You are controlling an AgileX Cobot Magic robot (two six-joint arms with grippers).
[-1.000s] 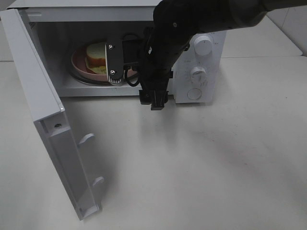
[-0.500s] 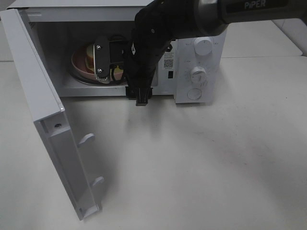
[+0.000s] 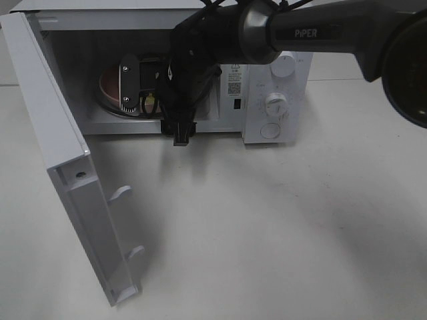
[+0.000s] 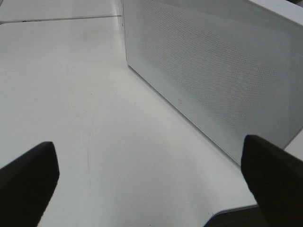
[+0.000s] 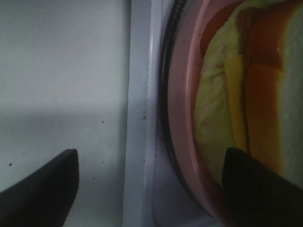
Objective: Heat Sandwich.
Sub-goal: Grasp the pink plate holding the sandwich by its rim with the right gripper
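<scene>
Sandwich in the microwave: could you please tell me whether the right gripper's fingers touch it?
Cannot tell. The right wrist view shows one of the fingers overlapping the sandwich and pink plate, but neither contact nor a gap is plain.

microwave [image 3: 293, 113]: door [image 3: 50, 113] open | pink plate [image 5: 182, 123]: inside | table [image 3: 280, 233]: white

"PiPER" on right arm [image 3: 337, 30], QR label [image 3: 233, 87] on microwave [image 3: 293, 113]
</scene>
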